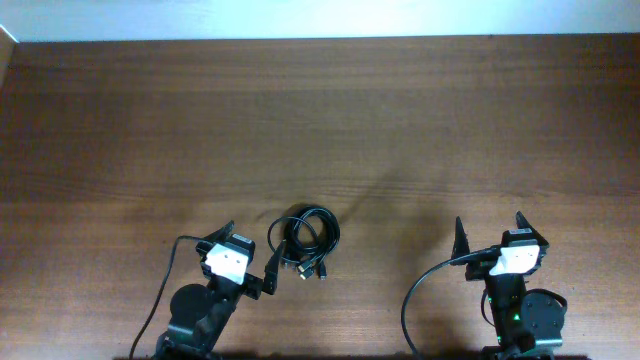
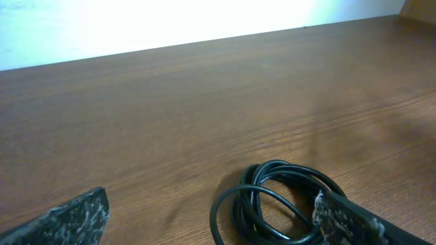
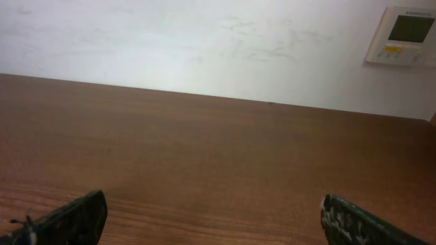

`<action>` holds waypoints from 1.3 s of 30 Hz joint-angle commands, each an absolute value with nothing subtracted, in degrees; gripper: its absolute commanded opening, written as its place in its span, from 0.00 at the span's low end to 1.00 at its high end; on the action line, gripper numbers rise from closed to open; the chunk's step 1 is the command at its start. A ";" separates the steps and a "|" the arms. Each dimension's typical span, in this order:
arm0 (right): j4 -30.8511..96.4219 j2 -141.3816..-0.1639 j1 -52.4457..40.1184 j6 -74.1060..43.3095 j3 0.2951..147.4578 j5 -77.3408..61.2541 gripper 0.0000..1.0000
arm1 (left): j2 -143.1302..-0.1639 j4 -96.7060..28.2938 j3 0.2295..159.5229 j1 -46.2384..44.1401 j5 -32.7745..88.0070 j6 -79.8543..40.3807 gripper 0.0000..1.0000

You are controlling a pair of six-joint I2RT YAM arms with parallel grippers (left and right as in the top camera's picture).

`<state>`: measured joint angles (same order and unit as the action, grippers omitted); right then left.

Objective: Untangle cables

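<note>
The cables are thin black cords coiled in one bundle near the table's front, with small metal-tipped plug ends at the lower edge of the coil. In the left wrist view the coil lies just ahead, against my right-hand finger. My left gripper is open and empty, right beside the bundle's left side. My right gripper is open and empty at the front right, well away from the cables; its view shows only bare wood between the fingers.
The brown wooden table stretches back to a white wall. A wall control panel shows at the far right of the right wrist view. Thick black arm wires loop beside each arm base.
</note>
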<state>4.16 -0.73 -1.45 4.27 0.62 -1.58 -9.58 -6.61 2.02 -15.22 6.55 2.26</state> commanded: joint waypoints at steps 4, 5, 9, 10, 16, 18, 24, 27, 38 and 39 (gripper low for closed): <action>4.36 -0.21 -0.99 4.08 0.32 -2.37 0.99 | -9.26 -9.67 6.66 -14.87 5.74 1.72 0.99; 4.36 -0.21 -0.99 4.08 0.32 -2.37 0.99 | -9.41 -11.09 8.05 -14.87 5.72 1.72 0.99; 4.38 -0.21 -0.99 4.08 0.32 -2.37 0.99 | -9.67 -12.97 9.58 -14.83 2.68 1.72 0.99; 4.36 -0.21 -0.99 4.08 0.32 -2.37 0.99 | -9.67 -13.06 9.58 -14.83 0.93 1.72 0.99; 4.36 -0.21 -0.99 4.08 0.32 -2.37 0.99 | -9.67 -20.34 9.52 -14.83 -3.03 1.72 0.99; 4.38 -0.21 -0.99 4.08 0.32 -2.35 0.99 | -9.67 -21.26 9.41 -14.83 -3.01 1.72 0.99; 4.38 -0.21 -0.99 4.08 0.32 -2.37 0.99 | -9.67 -21.82 9.32 -14.83 -3.03 1.32 0.99; 4.36 -0.21 -0.99 4.08 0.32 -2.35 0.99 | -9.67 -21.58 9.15 -14.83 -2.81 1.21 0.99; 4.38 -0.21 -0.99 4.08 0.32 -2.37 0.99 | -15.86 -27.79 19.75 -14.83 -2.37 0.86 0.99; 4.38 -0.21 -0.99 4.08 0.32 -2.37 0.99 | -20.45 -29.50 23.66 -14.83 -2.37 0.89 0.99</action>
